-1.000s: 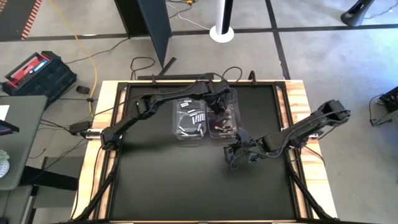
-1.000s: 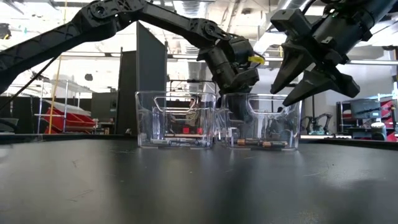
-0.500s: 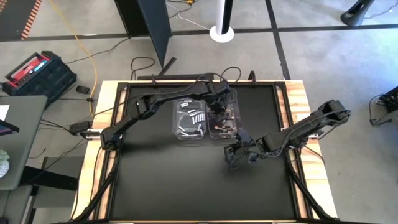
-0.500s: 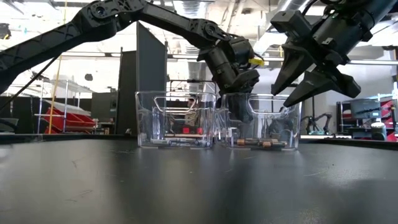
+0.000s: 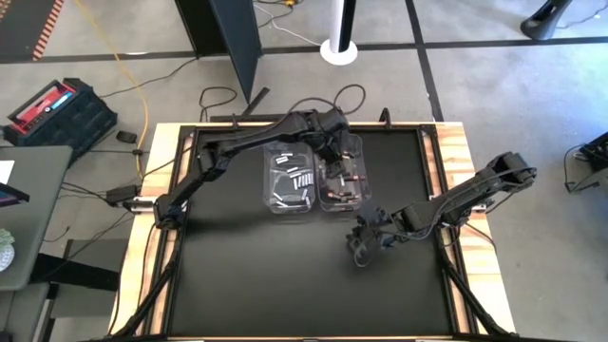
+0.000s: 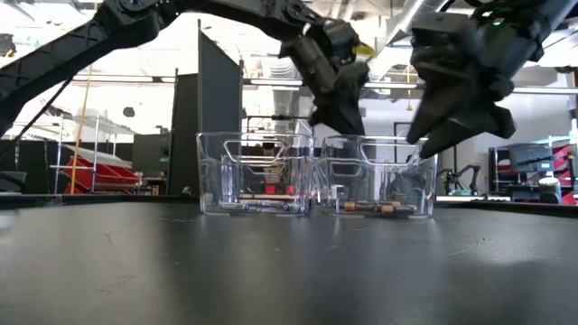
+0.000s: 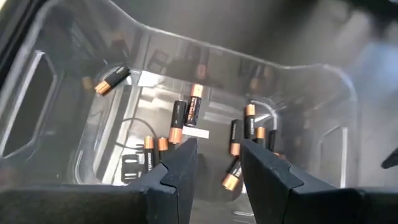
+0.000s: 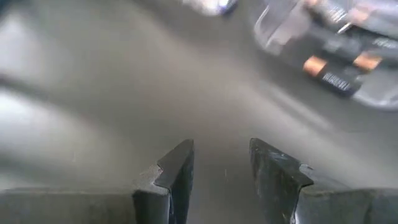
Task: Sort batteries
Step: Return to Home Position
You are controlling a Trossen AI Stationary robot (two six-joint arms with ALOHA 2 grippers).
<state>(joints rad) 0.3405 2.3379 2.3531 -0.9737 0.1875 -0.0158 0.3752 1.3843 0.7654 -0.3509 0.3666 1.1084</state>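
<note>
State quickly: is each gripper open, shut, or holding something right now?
Left gripper: open, empty, above the right bin of dark batteries.
Right gripper: open, empty, over the table.

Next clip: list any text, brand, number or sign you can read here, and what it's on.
One legible word: "DURACELL".
Black-and-copper cylindrical batteries in the right clear plastic bin: white print, "DURACELL".
Silvery-white cylindrical batteries in the left clear plastic bin: too small to tell.
Red case on the floor: pale-blue strip, too small to read.
Left gripper above that right bin, right gripper nearby: no markings show.
</note>
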